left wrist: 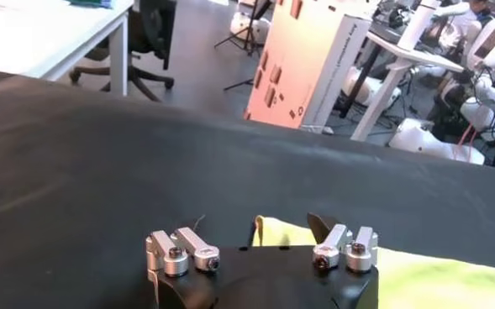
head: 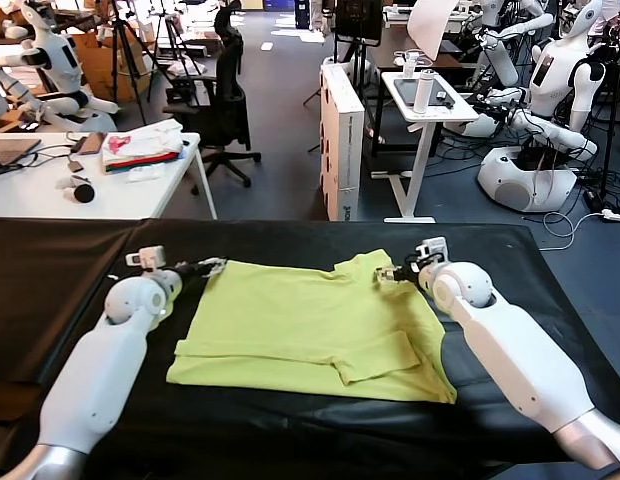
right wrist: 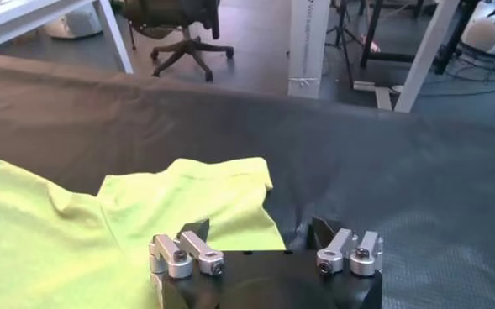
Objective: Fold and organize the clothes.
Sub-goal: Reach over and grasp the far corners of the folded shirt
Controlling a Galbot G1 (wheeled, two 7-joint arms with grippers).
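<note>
Head view, arms: both white forearms reach forward over the black tabletop (head: 50,290).
Head view, T-shirt (head: 310,325): lime, lying partly folded mid-tabletop.
Head view, left pincer (head: 205,268): at the shirt's far left corner.
Head view, right pincer (head: 395,272): at the far right sleeve.
Left wrist view: left pincer (left wrist: 286,228) spread open around the shirt's corner (left wrist: 274,230).
Right wrist view: right pincer (right wrist: 260,231) open over the sleeve (right wrist: 198,197).
Writing: none readable.

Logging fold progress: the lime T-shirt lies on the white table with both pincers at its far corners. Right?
Not quite: the T-shirt lies on a black-covered table, as the head view shows. The white table stands behind it. The left pincer and right pincer are indeed at its far corners.
</note>
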